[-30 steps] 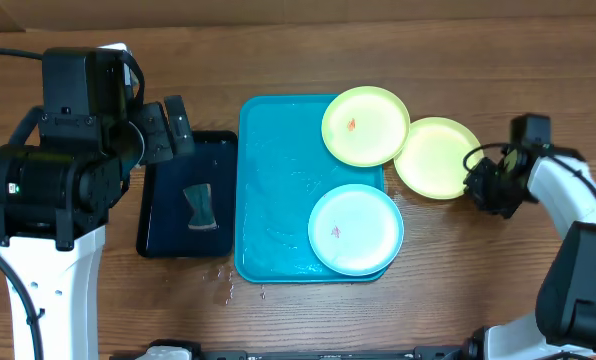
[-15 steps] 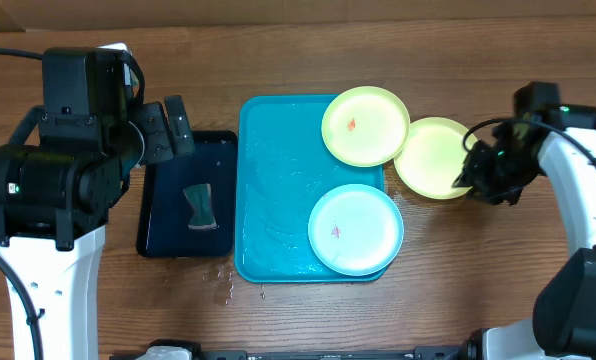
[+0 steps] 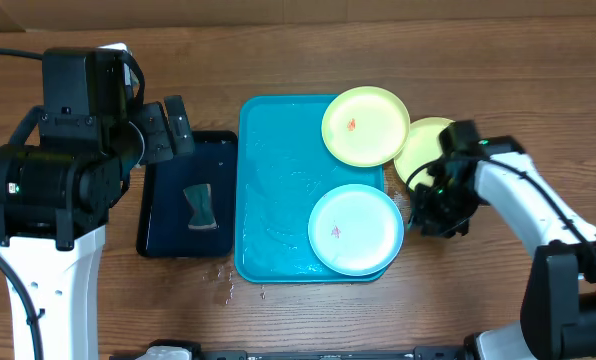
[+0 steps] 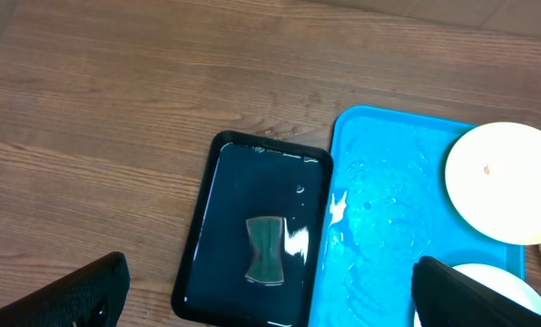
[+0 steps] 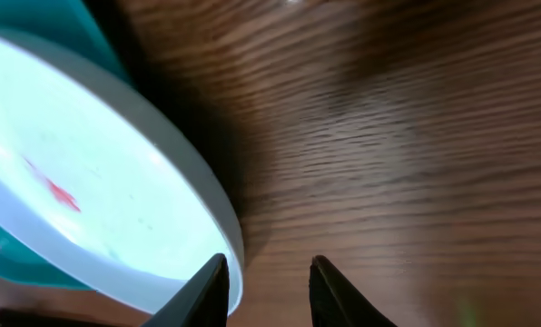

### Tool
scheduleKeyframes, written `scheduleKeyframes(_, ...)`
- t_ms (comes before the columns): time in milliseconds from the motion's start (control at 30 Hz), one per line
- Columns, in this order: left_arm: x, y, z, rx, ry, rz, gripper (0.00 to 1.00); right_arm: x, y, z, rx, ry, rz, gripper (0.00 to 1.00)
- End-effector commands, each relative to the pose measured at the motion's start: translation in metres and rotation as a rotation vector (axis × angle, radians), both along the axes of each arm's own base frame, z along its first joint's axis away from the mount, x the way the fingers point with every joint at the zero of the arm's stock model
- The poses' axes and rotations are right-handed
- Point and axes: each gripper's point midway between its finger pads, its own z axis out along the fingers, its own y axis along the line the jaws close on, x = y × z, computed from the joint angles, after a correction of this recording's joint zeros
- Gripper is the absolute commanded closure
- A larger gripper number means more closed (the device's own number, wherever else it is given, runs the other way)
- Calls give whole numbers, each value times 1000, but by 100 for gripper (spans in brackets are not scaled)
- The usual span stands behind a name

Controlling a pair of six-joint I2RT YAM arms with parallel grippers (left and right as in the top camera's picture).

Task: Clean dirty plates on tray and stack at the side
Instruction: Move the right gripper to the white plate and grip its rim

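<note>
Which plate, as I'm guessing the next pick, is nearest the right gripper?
The blue plate: its rim lies right beside the right gripper in the wrist view. The green plates sit farther back.

Left arm (image 3: 48, 170): black boxy housings on a white lower link; small green mark on the side.
Cable (image 3: 3, 52): black, looping from the left arm.
Right arm (image 3: 523, 200): white rounded links, black joints.
Left gripper (image 3: 168, 128): black, ribbed.
Right gripper (image 3: 430, 212): black; fingers (image 5: 329, 289) dark with tapered tips.
</note>
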Motion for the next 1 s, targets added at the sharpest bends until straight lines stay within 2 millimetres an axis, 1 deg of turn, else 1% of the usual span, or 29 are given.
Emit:
scheduleKeyframes(0, 0, -2, 1, -18, -4, 11, 0, -10, 5, -8, 4, 16, 13, 69)
scheduleKeyframes(200, 1, -1, 1, -18, -4, 11, 0, -18, 10, -25, 9, 14, 9, 70)
scheduleKeyframes(267, 1, -2, 1, -18, -4, 11, 0, -17, 12, -27, 22, 6, 10, 77)
scheduleKeyframes(333, 1, -2, 1, -18, -4, 11, 0, -16, 17, -25, 49, 1, 9, 88)
scheduleKeyframes(400, 1, -1, 1, -18, -4, 11, 0, -14, 21, -23, 74, -4, 7, 93)
scheduleKeyframes(567, 1, -1, 1, -18, -4, 11, 0, -6, 29, -19, 115, -31, 4, 96)
scheduleKeyframes(733, 1, -2, 1, -18, -4, 11, 0, 13, 45, -15, 167, -110, 14, 96)
scheduleKeyframes(867, 1, -2, 1, -18, -4, 11, 0, 23, 67, -14, 182, -195, 92, 96)
scheduleKeyframes(967, 1, -2, 1, -18, -4, 11, 0, 30, 82, -17, 142, -273, 167, 96)
